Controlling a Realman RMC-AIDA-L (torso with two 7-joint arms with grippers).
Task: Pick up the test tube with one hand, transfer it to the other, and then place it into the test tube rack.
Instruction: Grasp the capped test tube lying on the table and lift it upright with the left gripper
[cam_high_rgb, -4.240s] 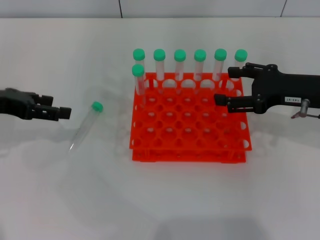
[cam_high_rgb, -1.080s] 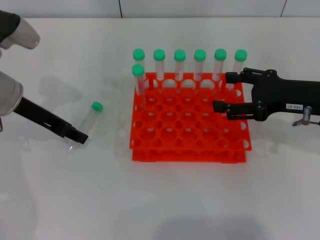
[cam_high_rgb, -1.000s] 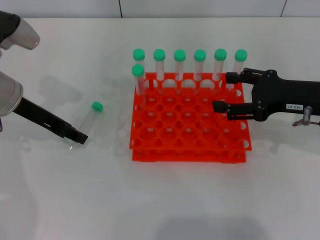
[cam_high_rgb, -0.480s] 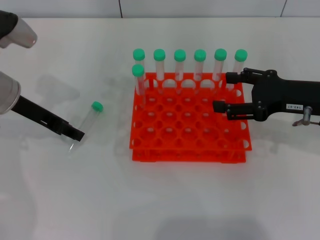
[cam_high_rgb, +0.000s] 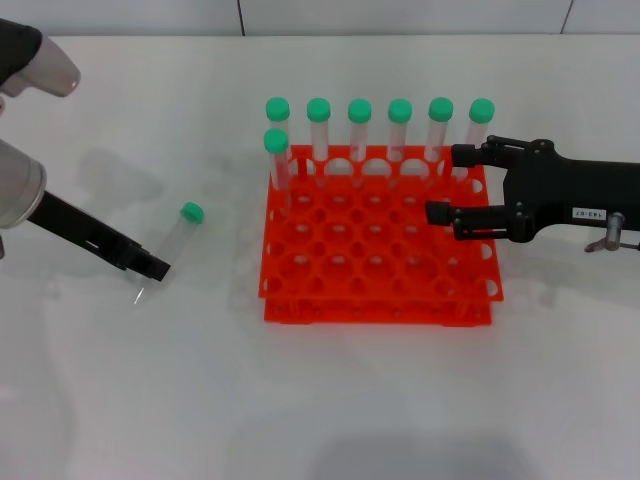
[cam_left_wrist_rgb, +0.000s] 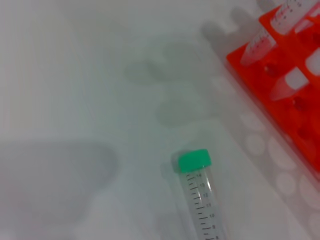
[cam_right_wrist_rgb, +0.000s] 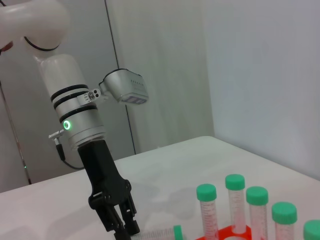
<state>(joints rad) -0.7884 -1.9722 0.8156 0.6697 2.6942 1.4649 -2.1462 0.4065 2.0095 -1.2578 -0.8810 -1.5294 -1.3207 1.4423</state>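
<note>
A slim clear plastic test tube with a round green screw cap (cam_high_rgb: 172, 239) lies on its side on the white bench (cam_high_rgb: 330, 400), left of the bright orange-red square plastic rack (cam_high_rgb: 378, 250), its cap pointing to the far side and its tip toward the near left. The unlabelled black two-finger left tool (cam_high_rgb: 155, 267) reaches down on its silver-grey wrist to the tube's lower end; whether its fingers are wide, narrow or gripping cannot be told. In the right wrist view the same left tool (cam_right_wrist_rgb: 126, 230) stands at the bench beside the lying tube (cam_right_wrist_rgb: 160, 233). The labelled black right tool (cam_high_rgb: 441, 183) hovers over the rack's right side, fingers spread apart and empty. Seven more green-capped tubes (cam_high_rgb: 359, 128) stand upright along the rack's far edge.
</note>
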